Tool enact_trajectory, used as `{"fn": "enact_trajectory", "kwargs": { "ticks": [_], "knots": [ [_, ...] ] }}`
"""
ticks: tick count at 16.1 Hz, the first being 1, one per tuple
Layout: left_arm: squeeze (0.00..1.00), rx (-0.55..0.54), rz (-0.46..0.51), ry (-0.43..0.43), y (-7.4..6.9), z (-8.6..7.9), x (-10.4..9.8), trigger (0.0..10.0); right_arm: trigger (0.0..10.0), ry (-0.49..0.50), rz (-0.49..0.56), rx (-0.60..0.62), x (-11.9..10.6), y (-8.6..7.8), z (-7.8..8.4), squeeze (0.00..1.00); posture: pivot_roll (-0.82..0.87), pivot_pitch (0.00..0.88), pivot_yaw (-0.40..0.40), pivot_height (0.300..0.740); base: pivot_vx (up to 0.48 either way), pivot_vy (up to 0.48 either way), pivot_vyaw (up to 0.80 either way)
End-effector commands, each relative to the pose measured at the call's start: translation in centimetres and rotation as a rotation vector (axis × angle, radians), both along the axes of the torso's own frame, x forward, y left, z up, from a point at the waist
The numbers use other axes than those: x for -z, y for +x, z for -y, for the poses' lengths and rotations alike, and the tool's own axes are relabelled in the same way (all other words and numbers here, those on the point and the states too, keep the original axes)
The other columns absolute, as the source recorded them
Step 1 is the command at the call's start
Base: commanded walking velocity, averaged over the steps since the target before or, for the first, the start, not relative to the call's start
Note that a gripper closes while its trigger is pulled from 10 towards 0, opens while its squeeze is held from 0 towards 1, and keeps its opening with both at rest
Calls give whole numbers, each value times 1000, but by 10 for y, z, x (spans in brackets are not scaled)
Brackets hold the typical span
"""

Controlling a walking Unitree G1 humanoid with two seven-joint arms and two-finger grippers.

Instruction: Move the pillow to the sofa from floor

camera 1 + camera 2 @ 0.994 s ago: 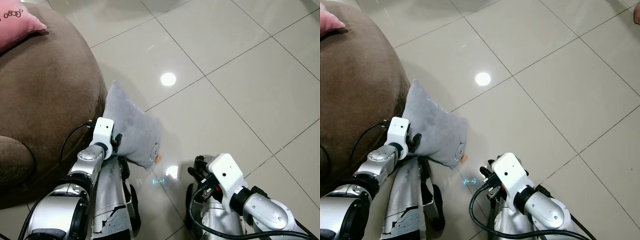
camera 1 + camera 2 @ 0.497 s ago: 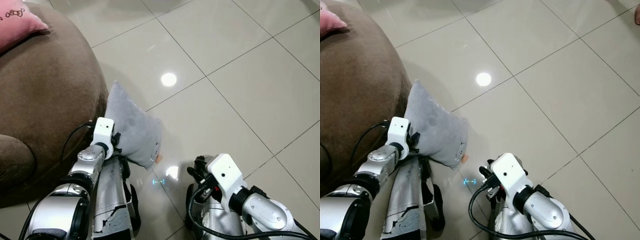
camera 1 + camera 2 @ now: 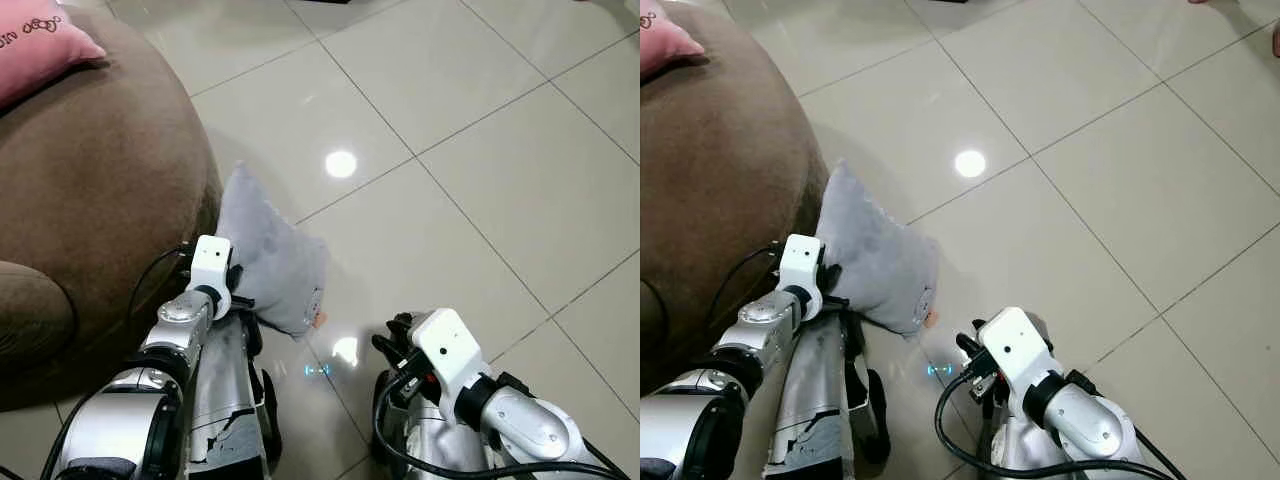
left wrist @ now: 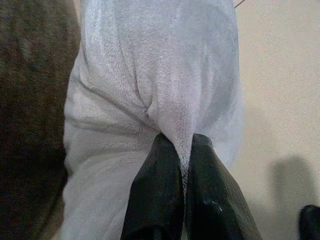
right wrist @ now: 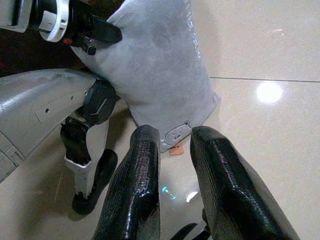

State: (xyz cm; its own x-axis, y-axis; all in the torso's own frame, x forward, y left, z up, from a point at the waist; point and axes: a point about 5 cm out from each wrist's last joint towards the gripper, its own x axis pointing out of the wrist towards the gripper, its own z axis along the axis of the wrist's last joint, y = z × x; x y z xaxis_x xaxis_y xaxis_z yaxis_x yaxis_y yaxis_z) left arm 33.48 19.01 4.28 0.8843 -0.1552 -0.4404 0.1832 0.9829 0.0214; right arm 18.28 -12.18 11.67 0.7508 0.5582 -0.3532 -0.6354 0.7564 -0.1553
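A grey pillow [image 3: 272, 262] stands on the tiled floor, leaning against the side of the brown sofa [image 3: 95, 185]. My left gripper [image 4: 181, 143] is shut on a pinched fold of the pillow's fabric at its lower edge nearest the sofa. In the left eye view the left wrist [image 3: 211, 264] sits right against the pillow. My right gripper [image 5: 173, 136] hangs low near the floor to the right of the pillow. Its fingers [image 5: 142, 165] stand open with nothing between them. They point at the pillow's corner with its small tag [image 5: 176, 148].
A pink cushion [image 3: 38, 48] lies on the sofa at the far left. My own legs [image 3: 225, 400] stand just below the pillow. Glossy beige floor tiles [image 3: 480, 170] spread out ahead and to the right.
The camera has shifted a little. The left gripper has closed on the pillow and the right arm holds its place.
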Motion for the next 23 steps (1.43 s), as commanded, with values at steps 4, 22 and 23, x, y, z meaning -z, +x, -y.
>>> {"fn": "enact_trajectory", "kwargs": {
  "ticks": [4,22,23],
  "knots": [
    [0,52,21,-156,-1,17,1,0,10000,6,18,57,9,6,3,0,-101,242,43,546,0,0,0],
    [0,182,675,-296,-47,79,-151,10000,10000,255,320,516,-50,62,42,0,-37,0,14,646,0,0,0],
    [0,174,660,-301,-48,76,-150,10000,10000,253,319,517,-50,63,43,0,-37,0,14,651,0,0,0]
  ]
}}
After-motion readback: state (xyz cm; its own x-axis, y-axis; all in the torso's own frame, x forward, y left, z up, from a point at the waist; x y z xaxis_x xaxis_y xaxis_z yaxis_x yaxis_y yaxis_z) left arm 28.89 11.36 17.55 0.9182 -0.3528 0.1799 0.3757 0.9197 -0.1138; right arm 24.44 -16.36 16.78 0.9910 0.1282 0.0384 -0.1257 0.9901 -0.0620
